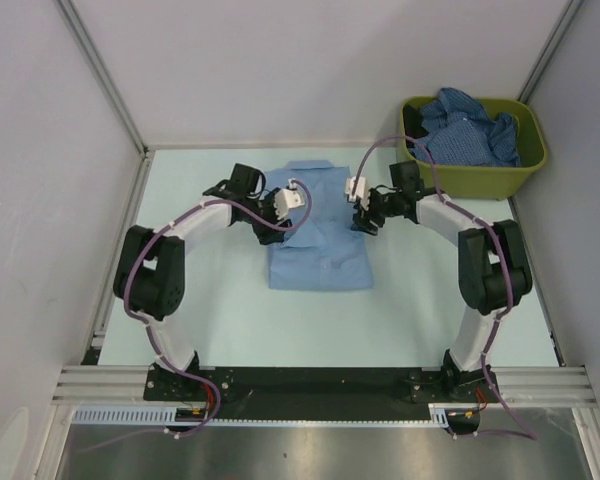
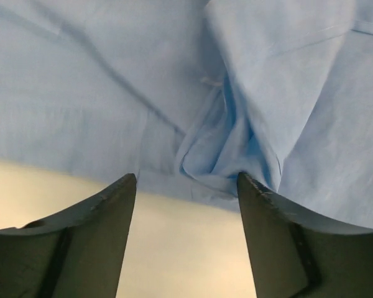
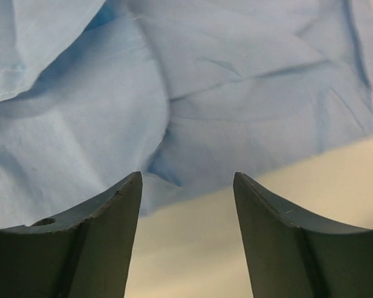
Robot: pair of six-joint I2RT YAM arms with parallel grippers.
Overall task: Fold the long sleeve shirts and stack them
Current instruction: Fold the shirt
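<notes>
A plain light blue long sleeve shirt (image 1: 320,240) lies folded into a rectangle on the pale table, collar toward the back. My left gripper (image 1: 273,232) hovers at its left edge and my right gripper (image 1: 365,225) at its right edge. Both are open with nothing between the fingers. In the left wrist view the left gripper (image 2: 186,180) faces a bunched fold of the cloth (image 2: 224,149). In the right wrist view the right gripper (image 3: 186,177) faces the shirt's edge (image 3: 248,112). Darker patterned blue shirts (image 1: 470,130) lie crumpled in the bin.
An olive-green plastic bin (image 1: 480,175) stands at the back right of the table, beside the right arm's elbow. White walls with metal frame posts close in the left, back and right sides. A metal rail (image 1: 310,385) runs along the near edge by the arm bases.
</notes>
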